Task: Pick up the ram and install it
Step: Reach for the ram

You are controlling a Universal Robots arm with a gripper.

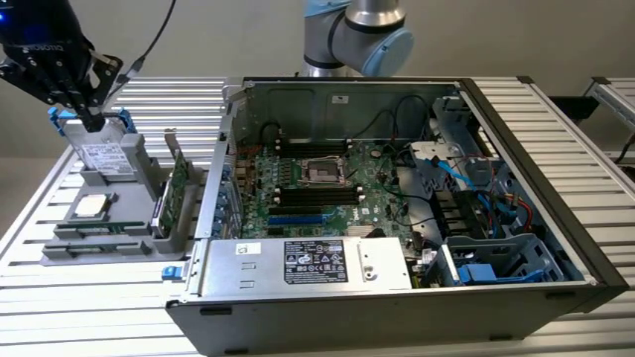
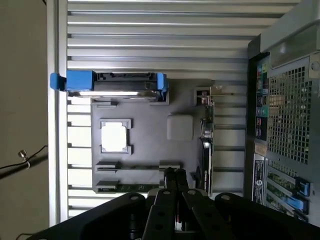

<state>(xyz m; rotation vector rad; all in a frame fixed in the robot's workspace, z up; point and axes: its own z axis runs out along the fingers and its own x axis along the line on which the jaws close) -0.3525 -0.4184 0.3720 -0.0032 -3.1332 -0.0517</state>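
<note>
The ram (image 1: 102, 227) (image 2: 135, 188), a long, thin green board strip, stands on its long edge in a slotted cradle of the tray (image 1: 59, 256) (image 2: 150, 145), which is a matte grey plastic block with moulded pockets. Just beside the ram sits a square silver processor (image 1: 89, 207) (image 2: 114, 136) in its own framed pocket. Past that, a metal-faced hard drive (image 1: 100, 152) (image 2: 117, 85) stands on edge in a blue plastic caddy. Along the tray's side toward the case, a larger green expansion card (image 1: 177, 190) (image 2: 206, 150) stands upright. The black gripper (image 1: 91, 120) (image 2: 174, 172) hangs over the tray with its two slim fingers pressed together and nothing between them. In the exterior view its tips are at the drive's top edge, well apart from the ram; whether they touch the drive I cannot tell. The tray rests on a table (image 1: 178, 104) of ribbed aluminium slats. On the exterior view's right lies an open black case (image 1: 555, 223) showing a green motherboard (image 1: 297, 197) with dark slots, a boxy silver power supply (image 1: 308, 262) and loose cables. The arm (image 1: 358, 37), with grey and light-blue joints, rises behind the case.
</note>
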